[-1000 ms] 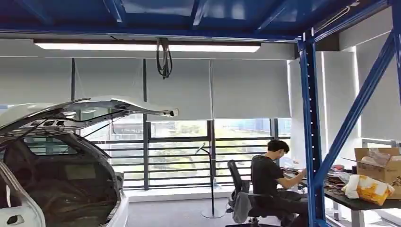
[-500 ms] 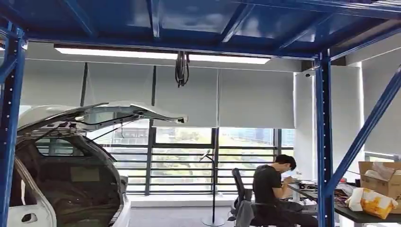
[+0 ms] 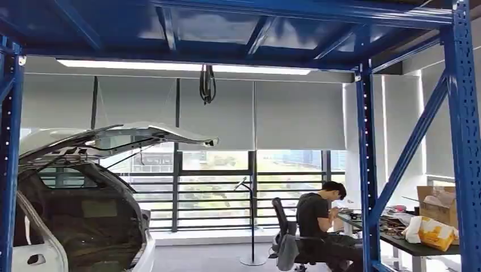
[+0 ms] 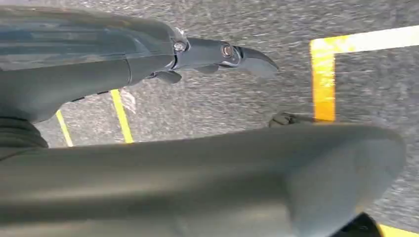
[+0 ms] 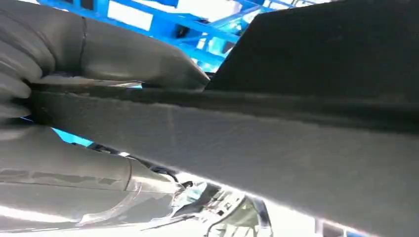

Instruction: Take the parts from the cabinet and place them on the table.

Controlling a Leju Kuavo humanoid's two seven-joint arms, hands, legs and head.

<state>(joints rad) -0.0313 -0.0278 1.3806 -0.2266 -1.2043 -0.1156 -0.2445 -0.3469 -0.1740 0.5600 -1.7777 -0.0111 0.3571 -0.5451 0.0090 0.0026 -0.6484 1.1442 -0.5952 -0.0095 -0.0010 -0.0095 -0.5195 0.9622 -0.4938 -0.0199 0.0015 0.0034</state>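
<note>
Fingers of the right hand (image 5: 74, 113) close around a large dark flat part (image 5: 276, 123), apparently a panel, gripped at its edge. Left hand (image 4: 163, 128) hangs over grey floor (image 4: 222, 98) with yellow lines (image 4: 323, 74), fingers apart, holding nothing. Ahead, a person (image 3: 317, 218) sits at a cluttered table (image 3: 417, 248) beside a blue rack (image 3: 367, 170); a white car (image 3: 74, 204) stands with its hatch raised.

I stand in an industrial test workshop set up inside an office building. A blue steel racking frame (image 3: 367, 164) stands overhead and alongside me. A white car body (image 3: 74, 198) sits ahead with its tailgate raised. A person (image 3: 317, 218) works seated at a cluttered surface (image 3: 422, 248). Below my left hand (image 4: 148, 148), yellow floor markings (image 4: 323, 74) cross grey carpet.
</note>
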